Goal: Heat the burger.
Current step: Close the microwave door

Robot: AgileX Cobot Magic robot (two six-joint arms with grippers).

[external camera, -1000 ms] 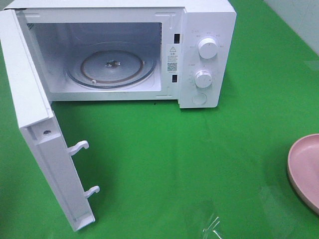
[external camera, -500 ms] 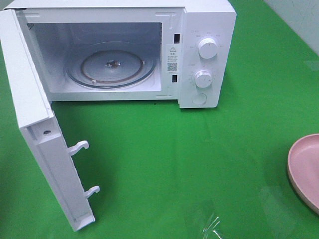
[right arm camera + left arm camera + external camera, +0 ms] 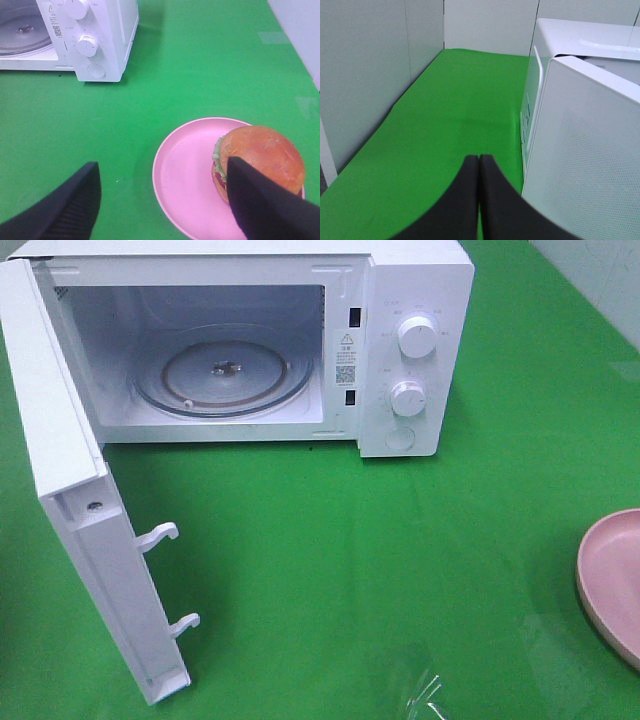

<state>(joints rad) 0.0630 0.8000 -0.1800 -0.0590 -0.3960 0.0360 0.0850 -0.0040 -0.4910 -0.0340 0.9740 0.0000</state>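
microwave [image 3: 415, 300] cavity open | door [image 3: 70, 530] juts left | green cloth [image 3: 350, 570] bare

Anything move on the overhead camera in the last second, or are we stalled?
Nothing visibly changed. The microwave door stands wide open as before, its glass turntable is bare, and the pink plate sits at the same spot at the right edge. Neither arm has come into the overhead view.
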